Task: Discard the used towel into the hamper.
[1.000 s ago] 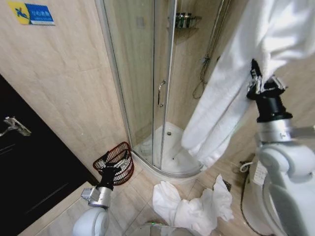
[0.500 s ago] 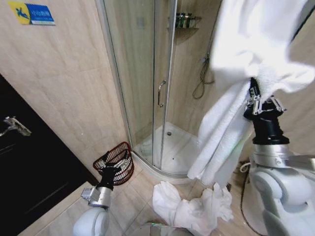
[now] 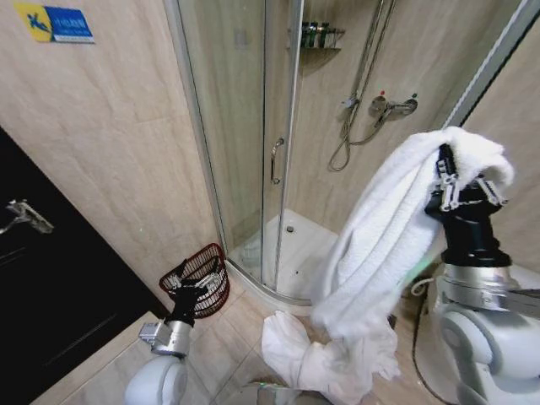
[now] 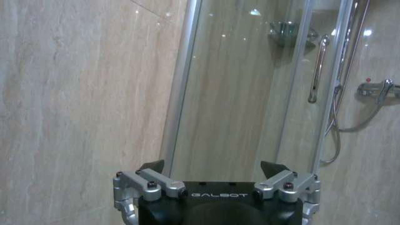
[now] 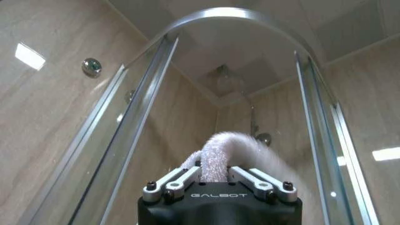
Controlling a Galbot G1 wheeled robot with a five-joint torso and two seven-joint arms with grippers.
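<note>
A long white towel [image 3: 380,245] is draped over my right gripper [image 3: 460,181], which is raised at the right and shut on it. The towel hangs down toward the floor in front of the shower. In the right wrist view the fingers [image 5: 181,180] pinch a fold of the towel [image 5: 233,143] that arches away from them. The hamper [image 3: 202,268], a dark reddish-brown wicker basket, stands on the floor against the wall at the lower left. My left gripper [image 3: 190,291] is held low just in front of the hamper. Seen from its wrist, the left gripper [image 4: 216,169] is open with nothing in it.
A curved glass shower enclosure [image 3: 245,126] with a door handle [image 3: 275,160] fills the middle. A heap of white cloth [image 3: 325,359] lies on the tiled floor in front of me. A black door [image 3: 51,304] stands at the left.
The towel's upper part has dropped out of the top of the view and now lies over the right gripper, hanging lower. The left arm has not moved.
</note>
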